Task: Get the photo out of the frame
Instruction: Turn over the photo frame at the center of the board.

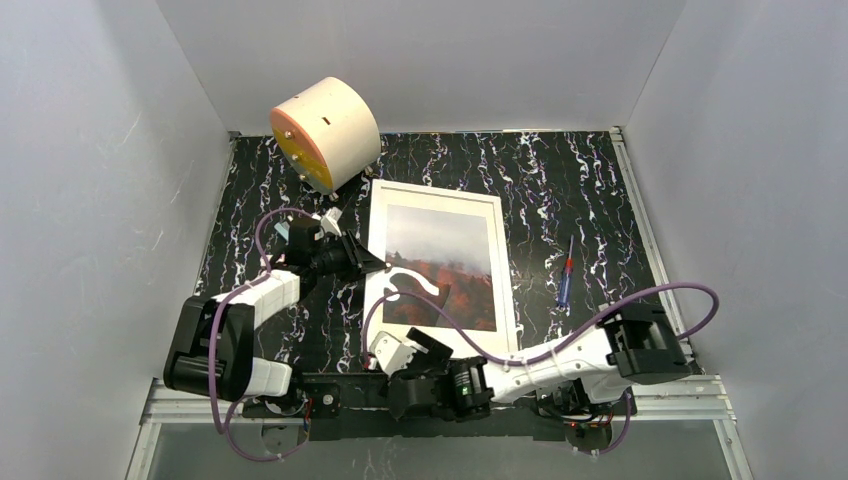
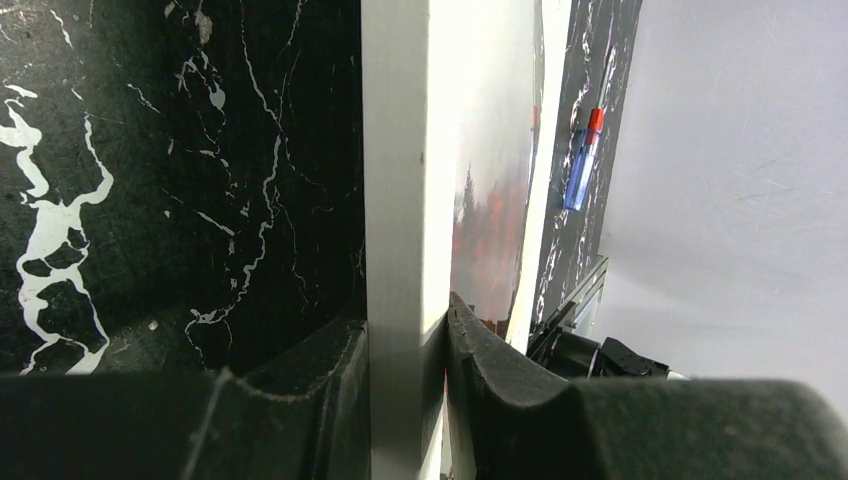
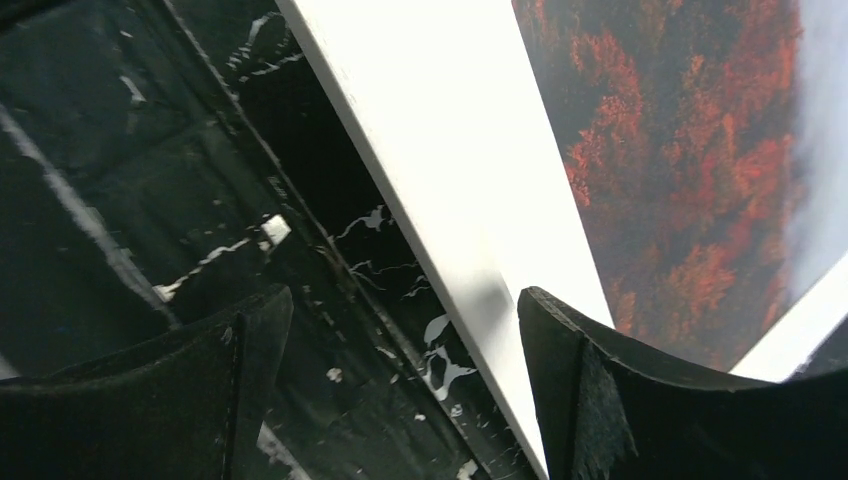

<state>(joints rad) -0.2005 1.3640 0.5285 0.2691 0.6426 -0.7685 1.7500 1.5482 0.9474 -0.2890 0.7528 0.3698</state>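
The white frame point(image 1: 383, 215) is tilted face up, its left edge raised off the black marble table, with the photo point(image 1: 445, 265) of red-orange trees and grey mist inside it. My left gripper point(image 1: 380, 263) is shut on the frame's left edge. In the left wrist view its jaws point(image 2: 408, 335) clamp the white frame bar point(image 2: 400, 180), with the photo point(image 2: 490, 220) just beyond. My right gripper point(image 1: 425, 342) is open at the frame's near left corner. In the right wrist view point(image 3: 400, 310) the frame's white border point(image 3: 430, 150) runs between the fingers, close to the right one, beside the photo point(image 3: 680, 150).
A cream cylinder with an orange face point(image 1: 325, 133) leans at the back left, near the frame's far corner. A blue and red screwdriver point(image 1: 565, 280) lies right of the frame and also shows in the left wrist view point(image 2: 580, 165). Grey walls enclose the table on three sides.
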